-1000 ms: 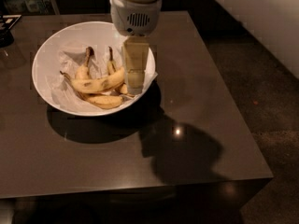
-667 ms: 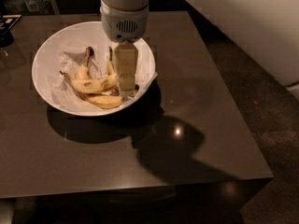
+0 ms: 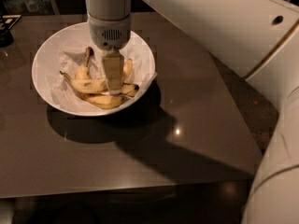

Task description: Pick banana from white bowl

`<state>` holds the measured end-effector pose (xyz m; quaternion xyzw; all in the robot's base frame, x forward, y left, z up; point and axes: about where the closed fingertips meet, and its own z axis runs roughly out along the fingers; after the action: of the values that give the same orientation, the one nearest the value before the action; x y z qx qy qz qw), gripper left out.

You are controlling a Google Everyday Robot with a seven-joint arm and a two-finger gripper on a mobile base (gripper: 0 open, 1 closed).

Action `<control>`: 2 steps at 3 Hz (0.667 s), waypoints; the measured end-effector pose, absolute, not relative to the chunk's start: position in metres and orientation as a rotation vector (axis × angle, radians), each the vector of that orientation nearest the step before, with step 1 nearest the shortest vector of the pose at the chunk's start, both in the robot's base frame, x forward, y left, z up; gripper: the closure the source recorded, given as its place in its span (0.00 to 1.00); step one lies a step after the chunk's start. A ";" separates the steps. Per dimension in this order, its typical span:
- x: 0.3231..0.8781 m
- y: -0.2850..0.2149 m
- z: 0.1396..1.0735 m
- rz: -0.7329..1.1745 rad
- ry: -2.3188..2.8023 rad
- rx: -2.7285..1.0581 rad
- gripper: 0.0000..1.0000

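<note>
The white bowl (image 3: 38, 59) sits at the back left of the dark table (image 3: 140, 162), lined with crumpled white paper. Several yellow bananas lie in it. The banana (image 3: 88, 85), long, thick and brown-speckled, lies across the bowl's middle. A smaller one (image 3: 105, 101) lies in front of it, another (image 3: 84, 65) points toward the back, and another (image 3: 127, 69) lies to the right. My gripper (image 3: 114, 88) hangs straight down from its white wrist (image 3: 109, 29) into the bowl. Its tip is at the speckled banana's right end and hides that part.
My white arm (image 3: 224, 31) spans the upper right and its lower part (image 3: 275, 181) fills the right edge. Its shadow falls across the table's middle. A dark object (image 3: 6, 29) sits at the back left corner. The table's front edge runs along the bottom.
The gripper has moved left across the bowl, from its right rim to over the banana pile. More of the white arm has come into view on the right.
</note>
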<state>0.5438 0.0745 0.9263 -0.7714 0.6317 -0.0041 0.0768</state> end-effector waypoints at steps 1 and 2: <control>0.552 0.084 0.917 -0.017 1.889 -2.338 0.37; 0.559 0.090 0.905 -0.023 1.898 -2.359 0.37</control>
<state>0.5586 0.0904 0.9048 -0.7779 0.6258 -0.0077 0.0567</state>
